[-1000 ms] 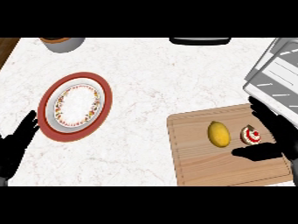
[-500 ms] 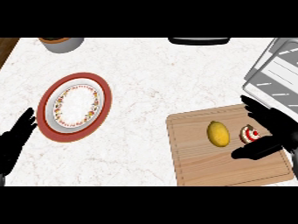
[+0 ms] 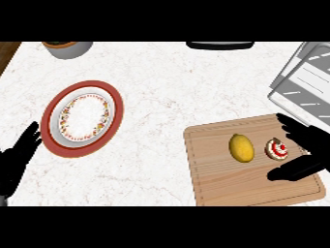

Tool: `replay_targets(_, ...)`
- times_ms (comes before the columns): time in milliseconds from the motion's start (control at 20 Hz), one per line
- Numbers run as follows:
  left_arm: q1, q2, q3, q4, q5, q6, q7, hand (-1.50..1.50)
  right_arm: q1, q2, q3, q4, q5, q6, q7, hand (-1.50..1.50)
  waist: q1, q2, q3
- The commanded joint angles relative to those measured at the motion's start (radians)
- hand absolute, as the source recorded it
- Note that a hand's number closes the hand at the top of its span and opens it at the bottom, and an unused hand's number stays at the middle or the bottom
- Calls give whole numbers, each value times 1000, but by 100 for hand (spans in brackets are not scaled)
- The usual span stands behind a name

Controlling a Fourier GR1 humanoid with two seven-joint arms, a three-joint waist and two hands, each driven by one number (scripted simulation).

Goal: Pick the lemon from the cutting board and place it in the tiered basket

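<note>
Head view, looking steeply down at the counter (image 3: 167, 97). Lying untouched on the cutting board (image 3: 224, 179): the lemon (image 3: 242, 147), so nothing of the task done yet; picking up, carrying and setting down all remaining. Hovering over the board's right part, just beside a small red-and-white cupcake-like item (image 3: 277, 148): the right hand (image 3: 317, 150), fingers spread apart and thumb reaching out below, clamped on nothing, near the lemon but apart from it. Resting at the lower left edge, fingers straight and pointing up, holding nothing: the left hand (image 3: 7, 162). Sitting at the upper right, just beyond the board: the tiered basket (image 3: 314, 89), grey and wire-sided. Looking smooth, yellow and oval, lying lengthwise up and down near the board's middle, likely rolling easily if nudged. Standing well to the left: a red-rimmed plate (image 3: 83, 117).
</note>
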Motion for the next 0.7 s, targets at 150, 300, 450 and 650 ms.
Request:
replay_targets(150, -11, -31, 57, 8, -45, -43, -6, 0, 44, 55, -78, 22, 13, 111, -40, -150, 0, 0, 0)
replay_targets(300, 23, -49, 70, 44, -64, -71, -73, 0, 92, 100, -58, -15, 62, 98, -56, -150, -1, 0, 0)
replay_targets(450, 10, -46, 78, -28, -76, -82, 34, 0, 60, 98, -114, 63, 82, 146, -112, -150, 1, 0, 0)
replay_targets(650, -30, -77, 107, -5, -101, -77, 50, 0, 59, 185, -83, 28, 153, 106, -68, -150, 0, 0, 0)
